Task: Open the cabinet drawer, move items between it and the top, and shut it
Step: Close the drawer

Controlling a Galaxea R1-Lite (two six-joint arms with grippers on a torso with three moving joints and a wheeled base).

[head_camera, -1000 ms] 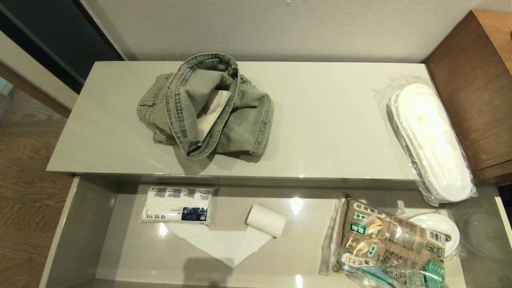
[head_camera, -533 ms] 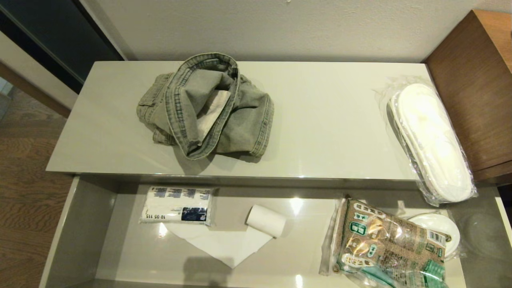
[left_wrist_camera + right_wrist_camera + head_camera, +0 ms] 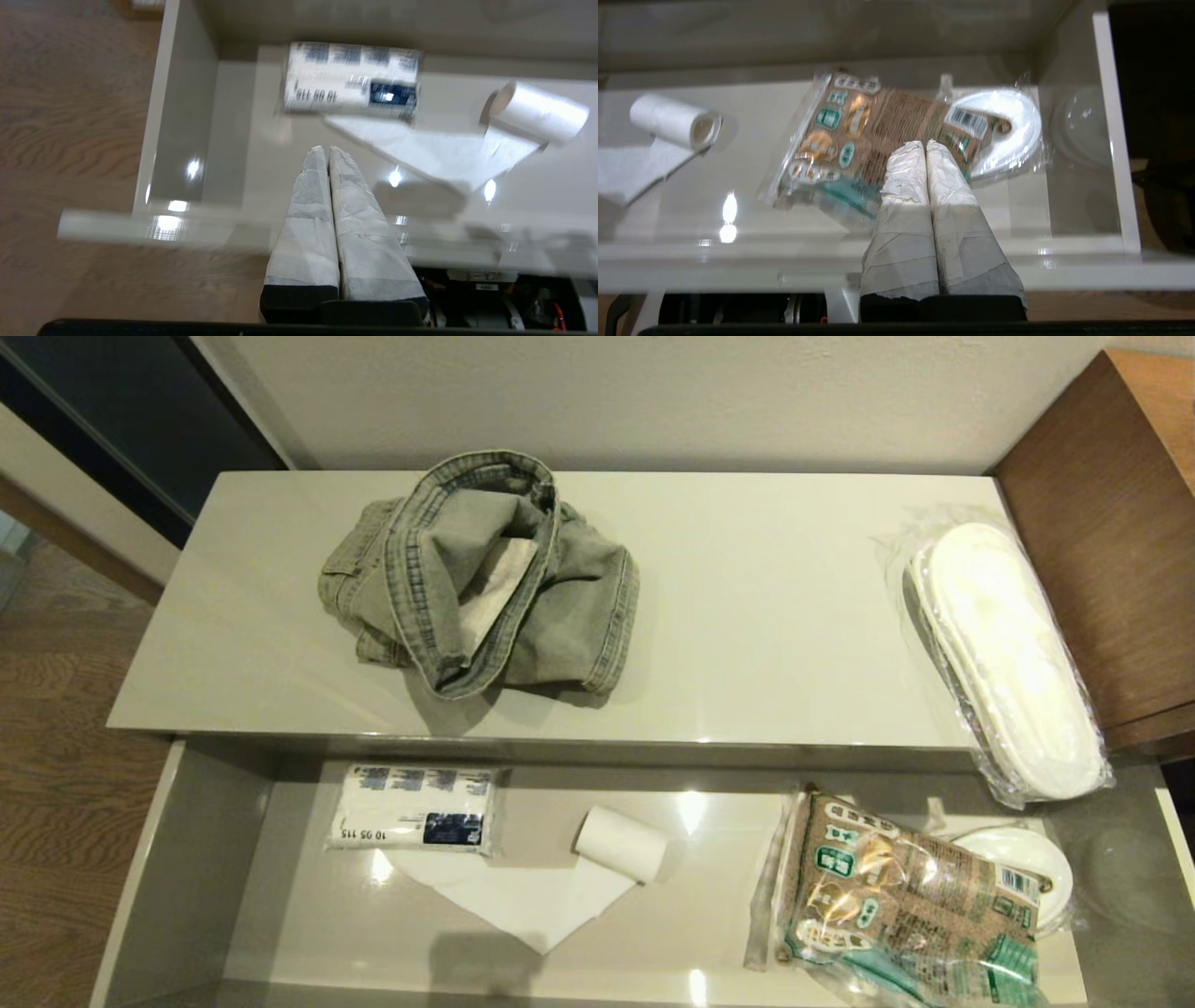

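The drawer [image 3: 187,859] of the low glossy cabinet [image 3: 579,751] stands pulled fully out beneath the top [image 3: 766,616]. On the top, a crumpled grey-green denim garment [image 3: 481,574] lies left of centre, while a pair of white slippers in clear plastic wrap [image 3: 1004,658] rests at the right end, its near tip overhanging the front edge above the drawer. Inside the drawer, a white tissue pack with black print [image 3: 413,807] lies at left, touching the unrolled sheet of a white paper roll [image 3: 618,843] near the middle. At right, a brown printed food bag [image 3: 901,905] lies partly over wrapped white plates [image 3: 1032,868]. The left pincer [image 3: 327,151], its taped fingers pressed together and holding nothing, hangs over the drawer's left part, short of the tissue pack. The right pincer [image 3: 924,145], likewise closed and empty, hangs above the food bag. A taller brown wooden unit [image 3: 1111,551] adjoins the cabinet on the right; wood flooring [image 3: 56,784] lies to the left.
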